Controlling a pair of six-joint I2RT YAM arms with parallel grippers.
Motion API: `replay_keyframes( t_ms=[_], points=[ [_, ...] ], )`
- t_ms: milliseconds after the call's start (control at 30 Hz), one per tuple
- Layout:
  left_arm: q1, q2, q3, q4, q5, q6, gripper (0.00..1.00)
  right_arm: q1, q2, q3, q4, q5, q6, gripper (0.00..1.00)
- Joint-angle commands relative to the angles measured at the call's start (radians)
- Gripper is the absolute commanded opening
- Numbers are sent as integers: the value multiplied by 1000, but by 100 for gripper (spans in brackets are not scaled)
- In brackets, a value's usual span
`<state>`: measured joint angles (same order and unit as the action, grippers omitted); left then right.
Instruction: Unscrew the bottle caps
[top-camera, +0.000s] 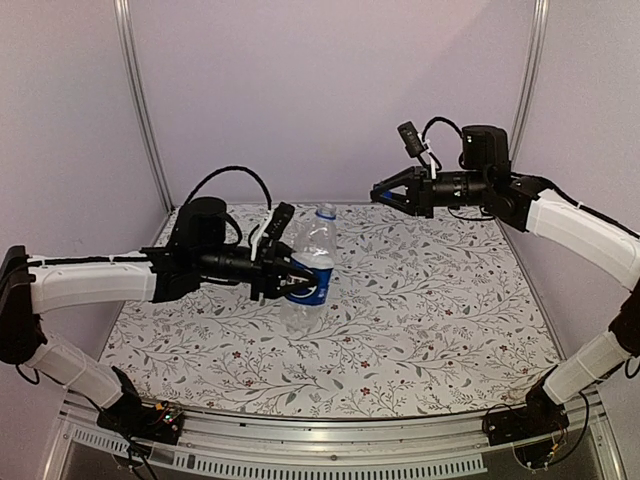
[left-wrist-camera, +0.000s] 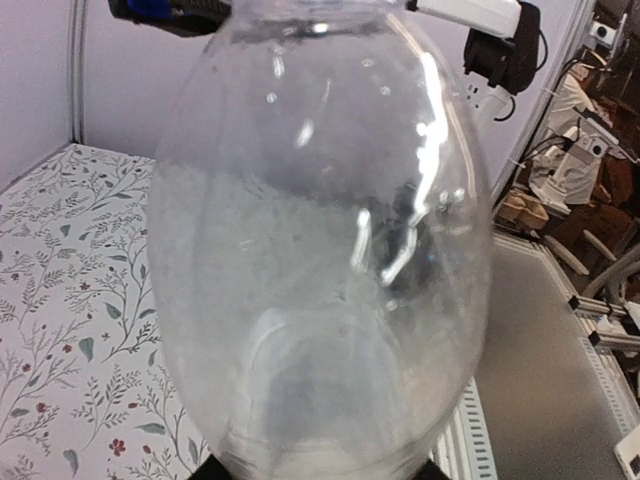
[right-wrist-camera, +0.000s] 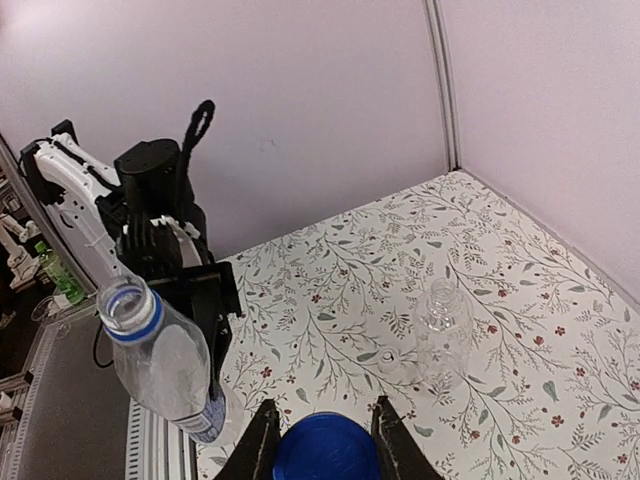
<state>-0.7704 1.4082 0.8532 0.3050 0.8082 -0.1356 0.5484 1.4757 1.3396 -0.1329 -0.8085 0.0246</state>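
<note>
Lowest in the right wrist view, the right hand (right-wrist-camera: 326, 438) is closed on the blue cap (right-wrist-camera: 325, 455), which the bottom edge of the frame cuts off. By my reading the cap is off its bottle and this step is nearly finished.

Just past it, at the lower left of that view, the labelled bottle (right-wrist-camera: 165, 365) hangs tilted above the counter (right-wrist-camera: 520, 300). Its mouth is open, with only a blue ring on the neck, and the left hand (top-camera: 300, 272) grips it around the body. The next move probably calls for setting the cap down on bare counter, away from the bottles, and opening the fingers.

Farther in, at mid-right, a plain bottle (right-wrist-camera: 443, 330) stands upright with a small clear thing (right-wrist-camera: 390, 362) just beside it. Whether that is its cap, and whether its neck is bare, is too small to tell. The clear bottle wall fills the left wrist view and hides that hand's fingers.
</note>
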Motion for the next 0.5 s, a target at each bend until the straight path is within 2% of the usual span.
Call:
replay_keyframes(
  t_ms=[0,133,233,467],
  points=[
    [45,-102,-19,21,-209,-18,31,1,-50,-116,46,237,8,16],
    [72,-158,-11,-16,-374,-27,32,3,-51,-265,175,305,33,16],
    [96,-184,-12,-18,-443,-48,32,24,-14,-337,239,348,44,16],
    [110,-197,-16,-16,-476,-59,33,112,183,-332,279,429,5,18]
  ],
)
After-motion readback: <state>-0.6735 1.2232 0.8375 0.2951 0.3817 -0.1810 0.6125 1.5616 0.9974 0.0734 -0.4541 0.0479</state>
